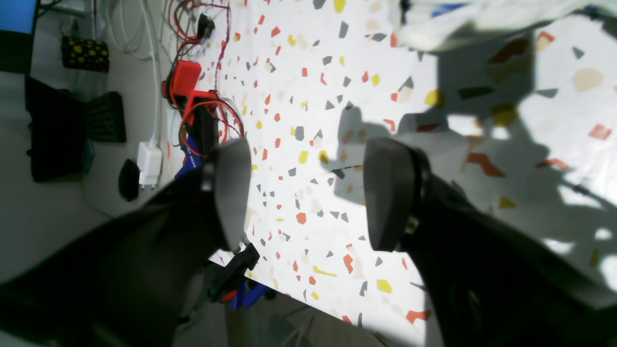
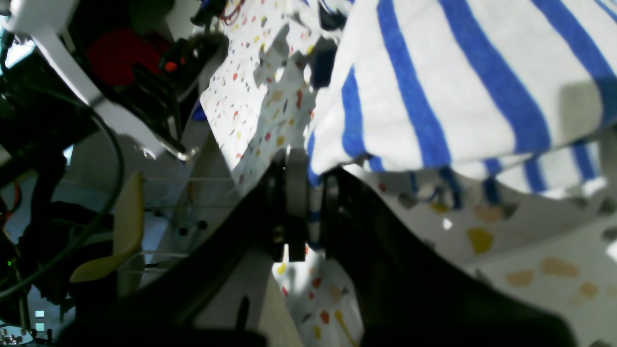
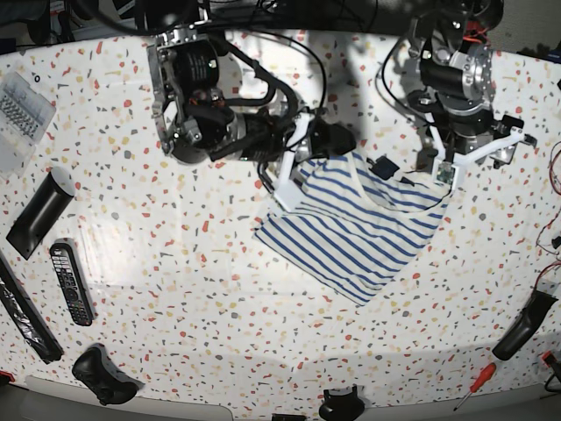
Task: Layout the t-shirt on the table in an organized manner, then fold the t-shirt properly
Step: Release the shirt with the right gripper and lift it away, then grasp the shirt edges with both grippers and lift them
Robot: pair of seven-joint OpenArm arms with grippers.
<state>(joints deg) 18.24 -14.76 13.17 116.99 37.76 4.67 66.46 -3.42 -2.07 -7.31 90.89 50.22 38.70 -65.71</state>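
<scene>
The white t-shirt with blue stripes lies partly folded in the middle of the speckled table. One upper edge of it is lifted. My right gripper is shut on that edge. The right wrist view shows the striped cloth pinched between the fingers, hanging above the table. My left gripper is open and empty above bare table, with a bit of the t-shirt ahead of it. In the base view it hovers by the shirt's upper right corner.
A remote, a black bar and a black controller lie at the left. A screwdriver and a black tool lie at the right front. Red cables and a white charger sit at the table edge.
</scene>
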